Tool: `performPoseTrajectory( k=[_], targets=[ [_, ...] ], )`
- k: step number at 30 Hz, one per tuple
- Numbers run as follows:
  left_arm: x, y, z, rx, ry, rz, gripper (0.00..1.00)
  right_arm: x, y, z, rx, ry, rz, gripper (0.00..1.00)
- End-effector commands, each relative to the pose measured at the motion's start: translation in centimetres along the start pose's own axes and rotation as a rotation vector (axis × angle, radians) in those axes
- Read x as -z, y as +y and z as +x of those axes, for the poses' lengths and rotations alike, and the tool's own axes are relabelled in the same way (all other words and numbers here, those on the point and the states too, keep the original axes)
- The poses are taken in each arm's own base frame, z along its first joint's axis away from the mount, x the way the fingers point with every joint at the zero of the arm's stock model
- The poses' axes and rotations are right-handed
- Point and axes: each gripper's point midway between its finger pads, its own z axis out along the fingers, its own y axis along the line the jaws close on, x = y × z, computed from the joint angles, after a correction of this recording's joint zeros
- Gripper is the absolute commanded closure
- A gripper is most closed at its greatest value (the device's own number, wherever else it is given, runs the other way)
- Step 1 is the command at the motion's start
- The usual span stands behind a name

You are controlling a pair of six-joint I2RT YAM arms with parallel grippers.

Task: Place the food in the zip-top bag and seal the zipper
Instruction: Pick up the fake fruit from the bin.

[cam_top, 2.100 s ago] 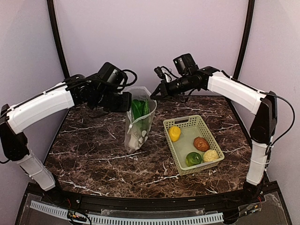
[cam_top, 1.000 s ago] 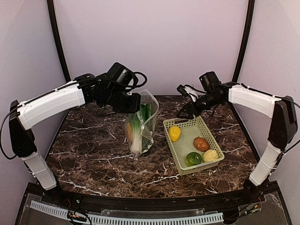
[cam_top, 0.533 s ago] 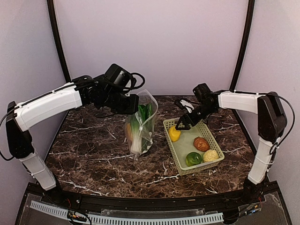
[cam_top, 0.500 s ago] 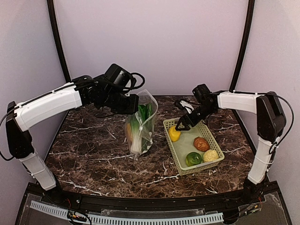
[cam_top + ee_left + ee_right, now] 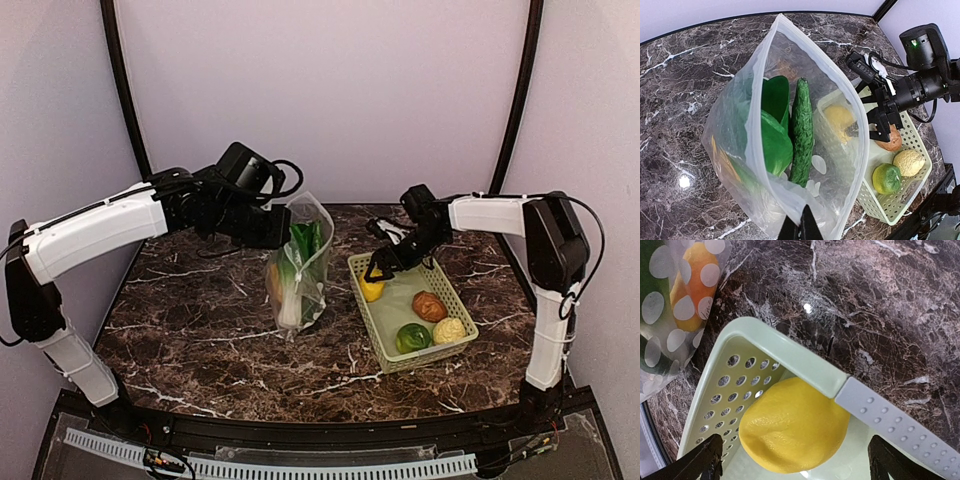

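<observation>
Where the dark marbled surface (image 5: 200, 320) fills the overhead view, we see the left arm (image 5: 100, 225) reaching in from the left edge with its elbow raised. The right arm (image 5: 490, 212) bends in from the right wall, forearm level and wrist tipped down. The left tool (image 5: 282, 228) holds the zip-top bag (image 5: 300, 270) upright over the middle of the surface, with its mouth gaping. Just right of the bag and apart from it sits the light green basket (image 5: 437, 358). The right tool (image 5: 377, 272) hovers at the basket's far left corner, over a yellow lemon (image 5: 371, 291). A brown fruit (image 5: 429, 306), a green fruit (image 5: 411, 339) and a pale bumpy one (image 5: 450, 330) lie nearer us.

From the left wrist we learn what the overhead view hides. That tool's fingertips (image 5: 807, 229) are pressed together on the bag's near rim, and a cucumber (image 5: 802, 132) and green leaves (image 5: 772, 135) stand inside. From the right wrist we see the right tool's fingers (image 5: 702, 460) spread wide on either side of the lemon, not touching it. We also see an orange piece (image 5: 692, 277) behind the bag's white dots.
</observation>
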Motion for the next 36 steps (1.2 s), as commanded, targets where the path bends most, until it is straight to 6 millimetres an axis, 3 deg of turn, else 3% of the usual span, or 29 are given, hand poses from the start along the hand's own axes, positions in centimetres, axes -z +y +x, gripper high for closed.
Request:
performPoseTrajectory(
  k=[1, 8, 17, 23, 27, 36],
  targets=[
    [1.3, 0.2, -0.2, 0.02, -0.026, 0.016, 0.99, -0.9, 0.5, -0.1, -0.029, 0.027, -0.009, 0.01],
    [1.1, 0.1, -0.1, 0.022, -0.023, 0.023, 0.99, -2.8, 1.8, 0.7, -0.006, 0.069, 0.007, 0.03],
    [0.9, 0.0, 0.3, 0.026, -0.014, 0.03, 0.99, -2.2, 0.9, 0.3, -0.033, 0.048, 0.076, 0.27],
    [0.7, -0.1, 0.3, 0.025, -0.014, 0.038, 0.99, 0.2, 0.7, -0.1, -0.011, 0.001, 0.097, 0.46],
    [0.6, -0.3, 0.3, 0.022, -0.012, 0.046, 0.99, 3.0, 2.2, -1.0, 0.023, -0.069, 0.046, 0.48],
    [0.4, -1.9, -0.2, 0.002, -0.019, 0.122, 0.99, 9.5, 7.9, -3.3, 0.184, -0.234, -0.09, 0.47]
  ],
)
